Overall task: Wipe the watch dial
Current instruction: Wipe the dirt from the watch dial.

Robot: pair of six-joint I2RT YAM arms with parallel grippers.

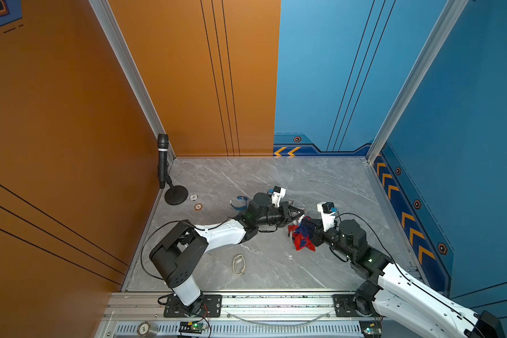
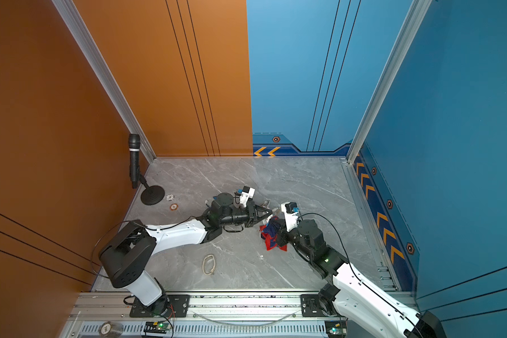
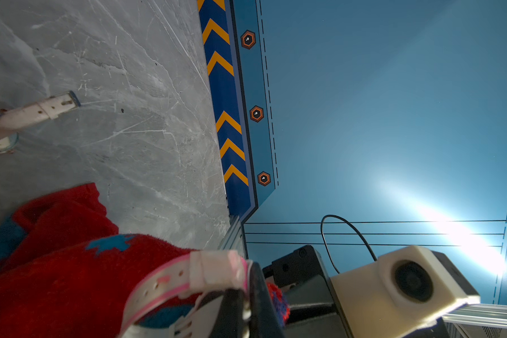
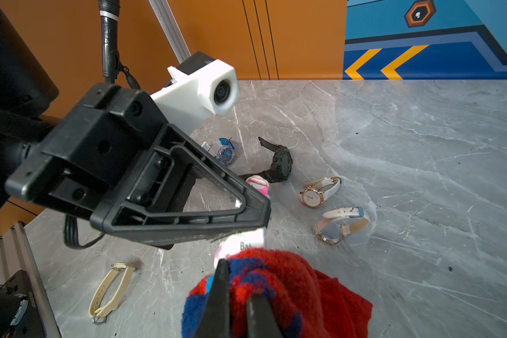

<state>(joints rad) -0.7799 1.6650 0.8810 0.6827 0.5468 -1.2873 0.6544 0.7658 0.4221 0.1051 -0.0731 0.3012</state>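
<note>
Our left gripper [image 1: 301,212] is clamped on the pink-and-white watch [image 4: 246,244] near the table's [image 1: 275,181] middle. Just right of it, our right gripper [image 4: 237,281] is clamped on the red-and-blue cloth [image 4: 305,281], bunched against the watch. We judge that hard rubbing could twist the watch from that narrow hold.

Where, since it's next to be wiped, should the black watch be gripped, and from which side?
Probably the black watch by its strap tail, which curls up free of the table, with the jaws coming down from above across the thin band. That leaves its dial exposed, and the other strap lies near the left gripper, shut on the pink-and-white watch.
</note>
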